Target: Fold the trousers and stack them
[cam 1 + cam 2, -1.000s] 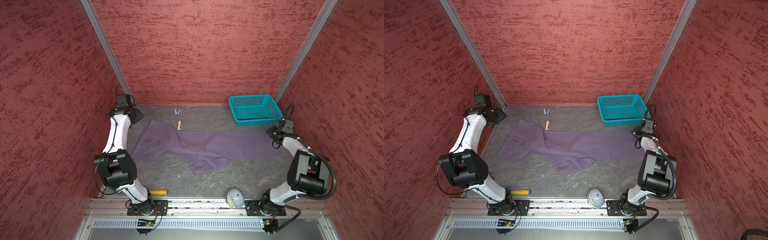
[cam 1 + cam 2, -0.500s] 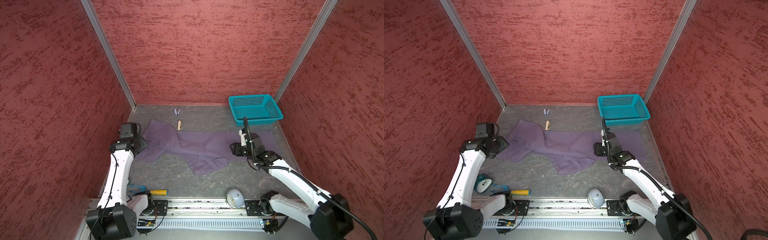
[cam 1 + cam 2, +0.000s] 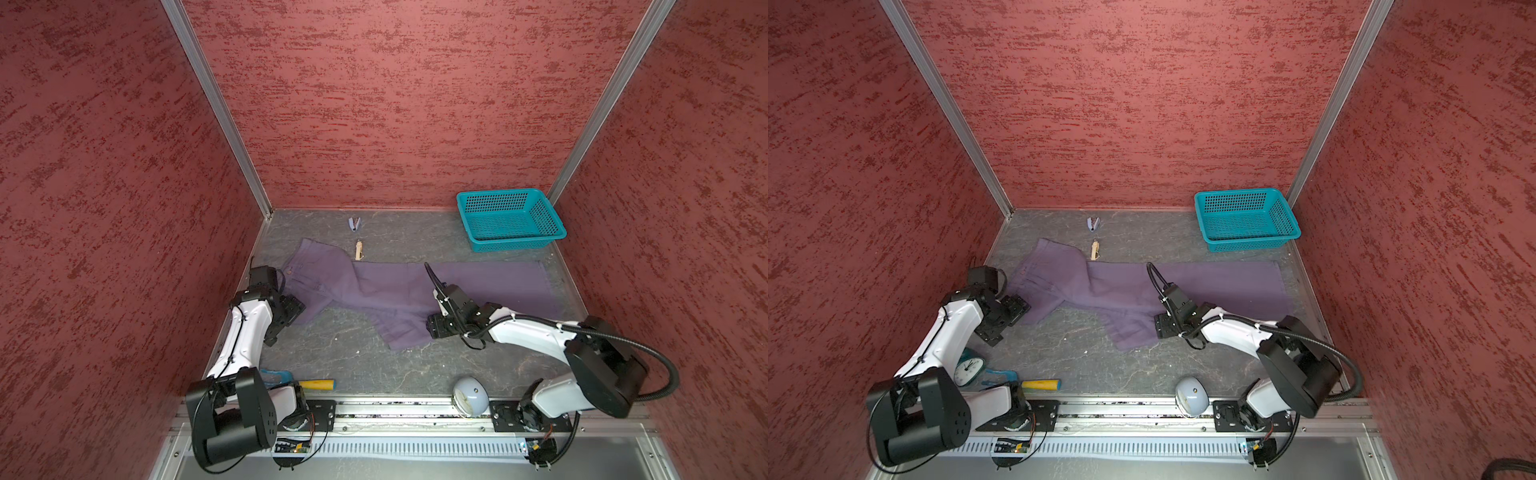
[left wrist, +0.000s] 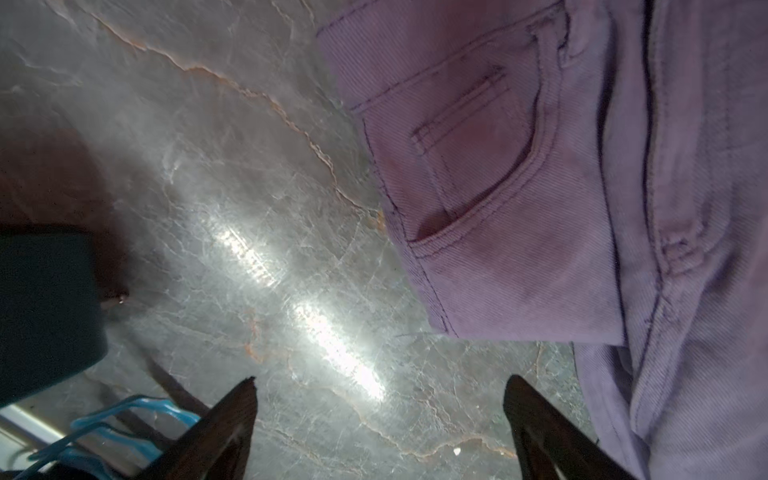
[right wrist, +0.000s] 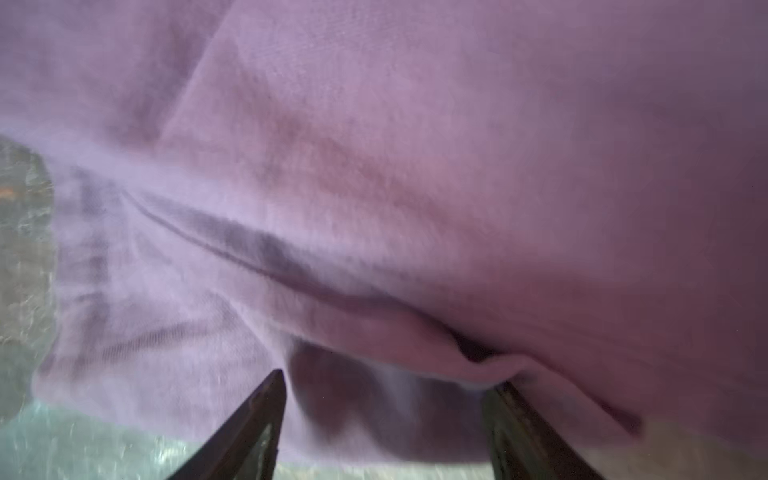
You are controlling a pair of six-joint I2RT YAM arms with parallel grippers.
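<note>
1. The trousers (image 3: 399, 286) are spread flat on the table (image 3: 349, 361), their long axis running across it. The waistband is at the left, one leg is stretched right, and the other is bunched short toward the front.
2. The left claw (image 4: 380, 380) is seen wide and empty, just beside the waistband's near corner, with a pocket ahead of it.
3. The right claw (image 5: 388, 380) is held apart low over the short leg's hem, with nothing pinched. It is judged the nearer arm for that leg.
</note>
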